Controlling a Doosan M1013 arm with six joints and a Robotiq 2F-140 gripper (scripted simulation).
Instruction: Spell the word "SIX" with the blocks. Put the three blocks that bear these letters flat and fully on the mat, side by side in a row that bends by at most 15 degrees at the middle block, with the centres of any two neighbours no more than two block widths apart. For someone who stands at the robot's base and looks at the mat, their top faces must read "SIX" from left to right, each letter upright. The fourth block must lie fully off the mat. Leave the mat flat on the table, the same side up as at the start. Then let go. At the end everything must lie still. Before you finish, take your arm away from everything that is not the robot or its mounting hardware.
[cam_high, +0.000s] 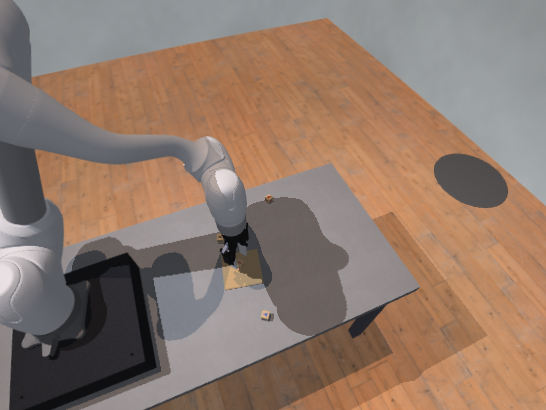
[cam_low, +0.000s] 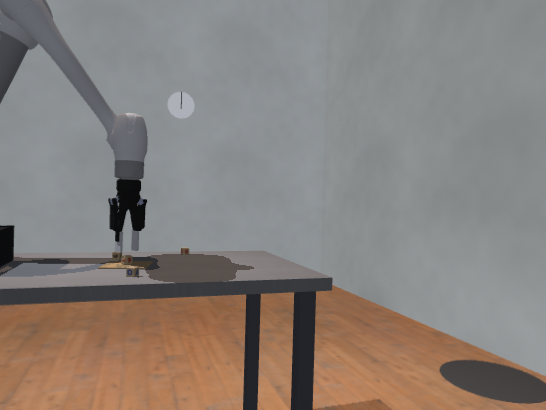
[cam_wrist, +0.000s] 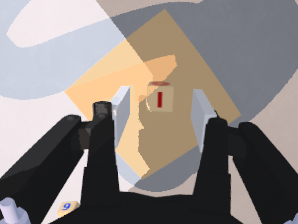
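Observation:
The tan mat (cam_high: 230, 283) (cam_low: 107, 266) (cam_wrist: 190, 65) lies on the table. A wooden block with a red I on top (cam_high: 240, 263) (cam_low: 127, 259) (cam_wrist: 160, 99) sits on the mat, turned askew to the mat's edges. My gripper (cam_high: 239, 258) (cam_low: 127, 249) (cam_wrist: 160, 102) is part open and empty, above this block, with one finger either side in the wrist view. A block with blue marks (cam_high: 265, 315) (cam_low: 132, 272) (cam_wrist: 67, 208) lies off the mat; a face looks like a 9. A dark-marked block (cam_high: 219, 237) (cam_low: 116, 255) and a red-marked block (cam_high: 269, 199) (cam_low: 185, 251) also lie off it; their letters are unreadable.
The grey table (cam_high: 200, 360) (cam_low: 280, 270) carries all the blocks. The black base tray (cam_high: 145, 320) with its raised rim stands at the robot's side of the table. The dark-marked block lies close beside the mat and the gripper. Arm shadows fall across mat and table.

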